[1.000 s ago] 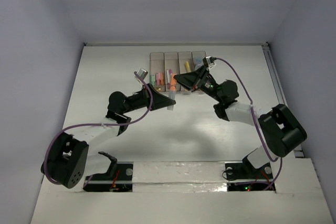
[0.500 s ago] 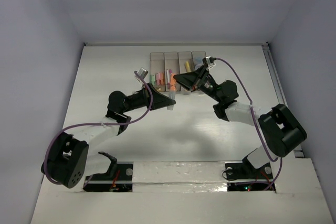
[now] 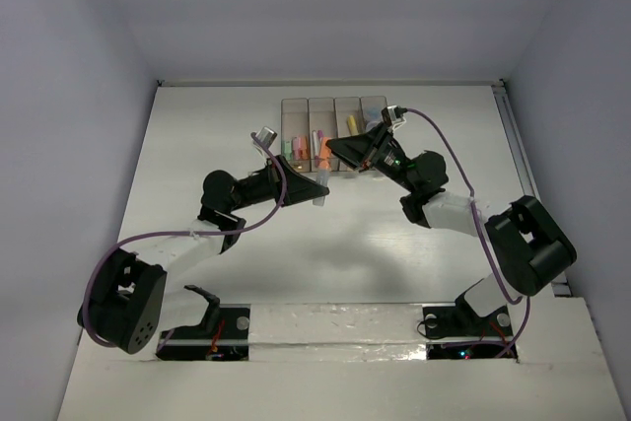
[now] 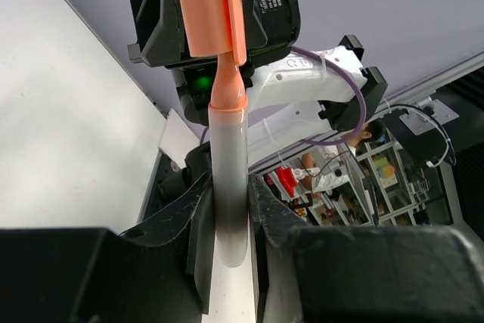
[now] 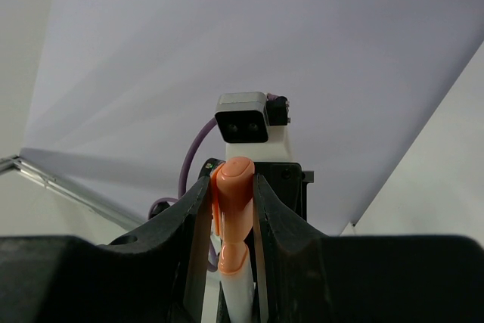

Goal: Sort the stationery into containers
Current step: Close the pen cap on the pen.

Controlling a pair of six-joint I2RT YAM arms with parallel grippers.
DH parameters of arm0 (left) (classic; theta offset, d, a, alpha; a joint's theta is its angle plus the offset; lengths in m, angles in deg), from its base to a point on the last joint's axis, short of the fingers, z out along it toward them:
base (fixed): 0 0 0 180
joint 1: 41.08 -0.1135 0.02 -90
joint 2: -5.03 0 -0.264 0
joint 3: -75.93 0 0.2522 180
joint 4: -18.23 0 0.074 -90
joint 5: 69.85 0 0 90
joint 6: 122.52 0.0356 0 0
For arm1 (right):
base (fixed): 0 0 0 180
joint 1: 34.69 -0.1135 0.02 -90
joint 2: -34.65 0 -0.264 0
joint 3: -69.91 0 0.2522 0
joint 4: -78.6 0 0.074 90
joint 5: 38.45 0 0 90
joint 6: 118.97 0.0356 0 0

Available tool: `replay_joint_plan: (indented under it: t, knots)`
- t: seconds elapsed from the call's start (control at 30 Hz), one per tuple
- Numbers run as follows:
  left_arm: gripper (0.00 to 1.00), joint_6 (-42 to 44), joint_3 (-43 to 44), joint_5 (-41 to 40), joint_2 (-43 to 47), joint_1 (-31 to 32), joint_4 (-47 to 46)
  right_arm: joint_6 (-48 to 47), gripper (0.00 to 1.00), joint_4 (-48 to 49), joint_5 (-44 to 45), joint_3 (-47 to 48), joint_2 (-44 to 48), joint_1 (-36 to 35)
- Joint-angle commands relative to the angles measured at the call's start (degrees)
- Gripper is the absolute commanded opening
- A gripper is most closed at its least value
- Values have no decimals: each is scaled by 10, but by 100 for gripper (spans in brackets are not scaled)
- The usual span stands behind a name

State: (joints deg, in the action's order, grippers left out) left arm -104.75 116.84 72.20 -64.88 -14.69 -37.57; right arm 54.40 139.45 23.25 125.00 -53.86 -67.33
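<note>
The left claw (image 3: 319, 190) was clamped on the white barrel (image 4: 229, 164) of an orange marker (image 4: 227, 97). Its two fingers (image 4: 198, 247) pressed flat against the barrel's sides, with no gap showing in the left wrist view. The barrel lay crosswise between the fingertips. Just past them it ended in an orange collar and a narrower orange neck.

To the far side of the left claw's tip, in line with the barrel, the orange cap (image 4: 206, 5) sat inside the right claw (image 3: 333, 153). The right wrist view showed that claw closed tight on the cap, one finger (image 5: 193, 221) on each side. The cap's rounded end poked out between the tips and the white barrel ran back under the wrist. Whether the cap was fully seated on the neck or partly drawn off could not be told. Facing the right claw, just beyond the cap, was the left wrist camera (image 5: 243, 119).

From above, the two claws met tip to tip, both holding the one marker off the table (image 3: 197, 135).

The row of four bins (image 3: 294, 107) lay just beyond the meeting point, and the right claw reached over its near ends. Beyond the left claw's tip, the leftmost bin held a green stick (image 3: 287, 148) and a pink stick (image 3: 301, 151). The next bin held a white-magenta stick (image 3: 316, 139), just beside the right claw's tip. Behind the right claw, a gold stick (image 3: 351, 125) lay in the third bin. The fourth bin held something pale bluish (image 3: 373, 113), too small to make out.
</note>
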Motion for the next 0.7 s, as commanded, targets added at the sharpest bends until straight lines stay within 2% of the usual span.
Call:
replay_joint_plan:
  t: [0.0,0.67]
  knots:
    - [0,10,31,-31,7,-10,-53,-14,4,237,-37,7,13,-11]
    - [0,3,45,-29,-4,-10,-62,-21,4,237,-33,1,36,-11]
